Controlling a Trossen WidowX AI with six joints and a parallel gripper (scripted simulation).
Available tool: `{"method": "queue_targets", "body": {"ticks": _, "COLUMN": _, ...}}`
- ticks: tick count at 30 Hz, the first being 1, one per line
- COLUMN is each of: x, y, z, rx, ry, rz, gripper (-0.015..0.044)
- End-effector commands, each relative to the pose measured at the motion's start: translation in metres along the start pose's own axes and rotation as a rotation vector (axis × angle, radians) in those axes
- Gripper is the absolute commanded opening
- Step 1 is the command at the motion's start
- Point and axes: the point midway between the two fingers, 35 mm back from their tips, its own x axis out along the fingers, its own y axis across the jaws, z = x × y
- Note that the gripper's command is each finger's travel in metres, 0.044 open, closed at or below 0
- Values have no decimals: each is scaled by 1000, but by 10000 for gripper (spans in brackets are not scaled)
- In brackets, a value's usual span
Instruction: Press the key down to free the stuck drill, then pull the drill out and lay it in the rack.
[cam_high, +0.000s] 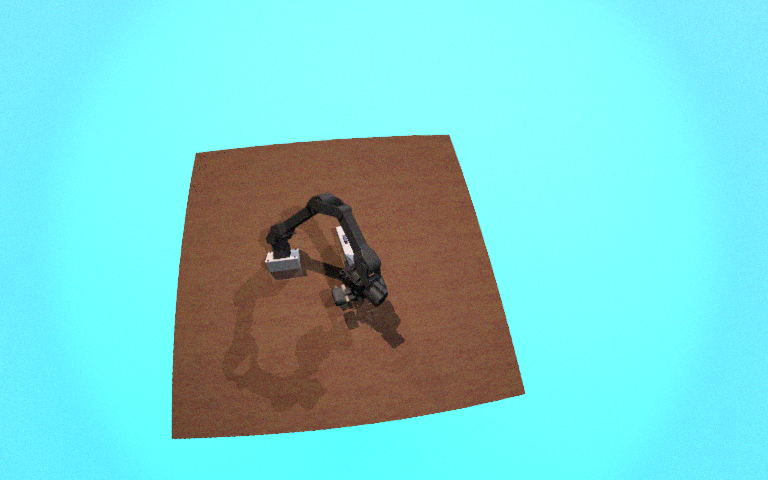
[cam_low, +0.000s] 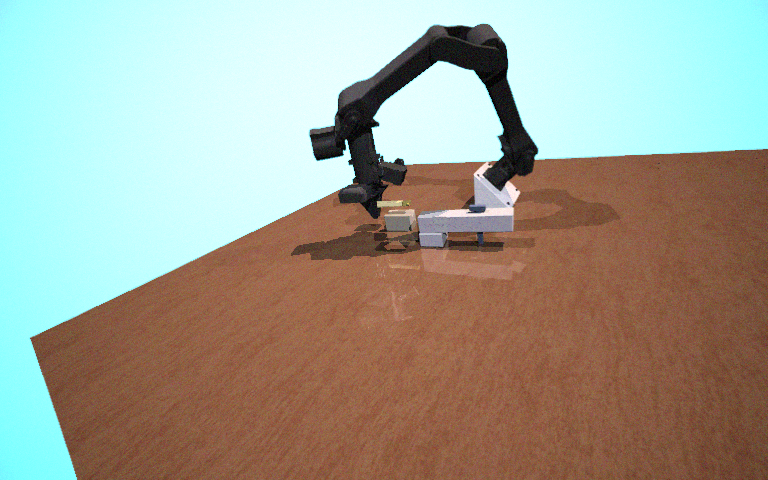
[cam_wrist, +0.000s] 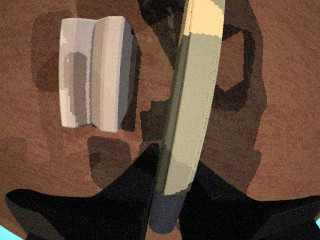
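My gripper (cam_low: 374, 212) (cam_wrist: 164, 151) is shut on the drill, a long pale yellow bar with a dark end, held level above the table. The drill (cam_low: 391, 203) (cam_wrist: 195, 100) is wholly outside the white housing (cam_low: 492, 220) (cam_high: 340, 233). The rack (cam_low: 399, 221) (cam_wrist: 107, 75), a pale block with a lengthwise groove, stands on the table. In the wrist view it lies left of the drill, with a gap between them; in the exterior view the drill is higher than the rack's top. The blue key (cam_low: 476, 208) (cam_high: 345, 239) sits on top of the housing.
The housing rests on a small block (cam_low: 432, 240) and lies close beside the rack in the exterior view. The arm's white base (cam_high: 283, 263) (cam_low: 491, 192) stands behind it. The arm arches over the housing. The brown table (cam_high: 430, 362) (cam_low: 453, 396) carries everything.
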Motion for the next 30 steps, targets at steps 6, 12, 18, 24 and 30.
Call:
{"method": "queue_targets", "body": {"ticks": 6, "x": -1, "y": 16, "z": -3, "rx": -3, "ry": 8, "rz": -2, "gripper": 0}}
{"method": "queue_targets", "body": {"ticks": 12, "x": -1, "y": 29, "z": -6, "rx": -3, "ry": 8, "rz": -1, "gripper": 0}}
{"method": "queue_targets", "body": {"ticks": 18, "x": -3, "y": 40, "z": -8, "rx": -3, "ry": 9, "rz": -1, "gripper": 0}}
{"method": "queue_targets", "body": {"ticks": 24, "x": -7, "y": 51, "z": -11, "rx": -2, "ry": 9, "rz": 0, "gripper": 0}}
{"method": "queue_targets", "body": {"ticks": 30, "x": 4, "y": 51, "z": -11, "rx": -2, "ry": 9, "rz": 0, "gripper": 0}}
